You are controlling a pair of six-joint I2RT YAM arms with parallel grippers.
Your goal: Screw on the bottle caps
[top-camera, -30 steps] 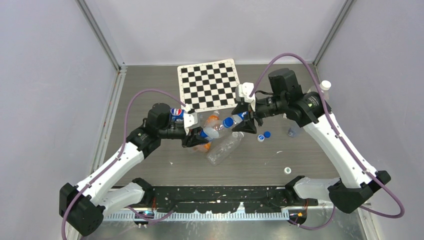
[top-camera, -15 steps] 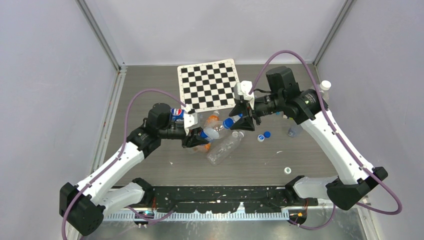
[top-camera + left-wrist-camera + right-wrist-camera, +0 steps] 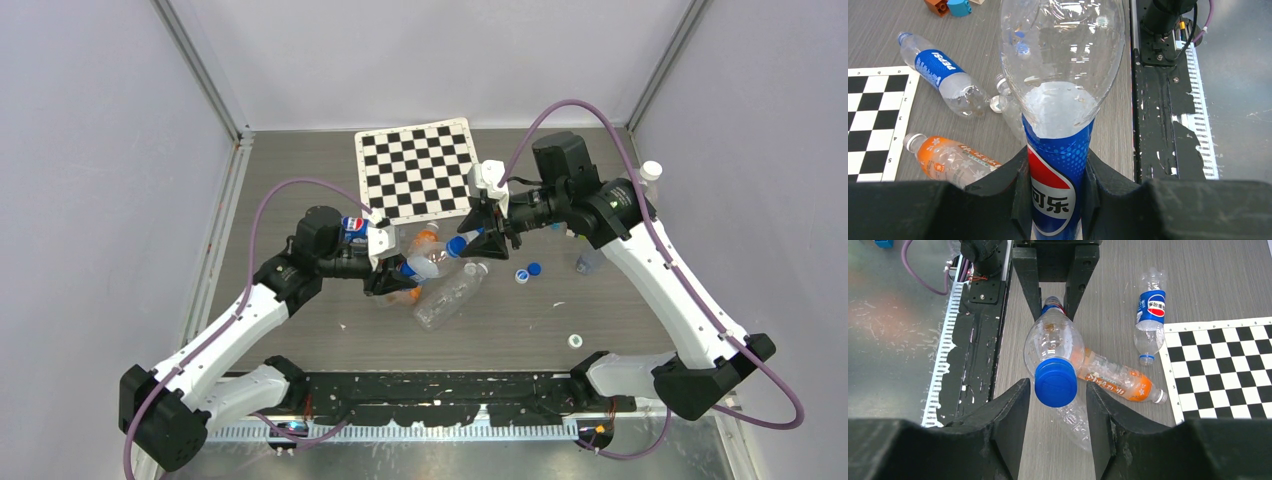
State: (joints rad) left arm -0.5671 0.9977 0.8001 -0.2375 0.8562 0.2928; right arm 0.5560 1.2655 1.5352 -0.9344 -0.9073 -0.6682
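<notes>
My left gripper [image 3: 385,275] is shut on the blue label of a clear Pepsi bottle [image 3: 418,263] and holds it tilted above the table, neck pointing right. In the left wrist view the bottle [image 3: 1060,95] fills the space between my fingers. A blue cap [image 3: 457,245] sits on the bottle's neck. My right gripper [image 3: 478,243] is open, with one jaw on each side of that cap [image 3: 1056,382] and a small gap on both sides. Loose caps lie on the table: a blue one [image 3: 534,268], one beside it [image 3: 521,276] and a white one [image 3: 575,340].
An orange-labelled bottle [image 3: 427,240], a crushed clear bottle [image 3: 450,295] and a second Pepsi bottle [image 3: 352,225] lie under and beside the held one. A checkerboard [image 3: 415,170] lies behind. A white-capped bottle [image 3: 652,172] stands far right. Orange [image 3: 937,5] and teal [image 3: 959,7] blocks show in the left wrist view.
My right gripper has shifted slightly left, closer round the blue cap, and its wrist has turned a little. The left arm and the bottle have stayed still.
</notes>
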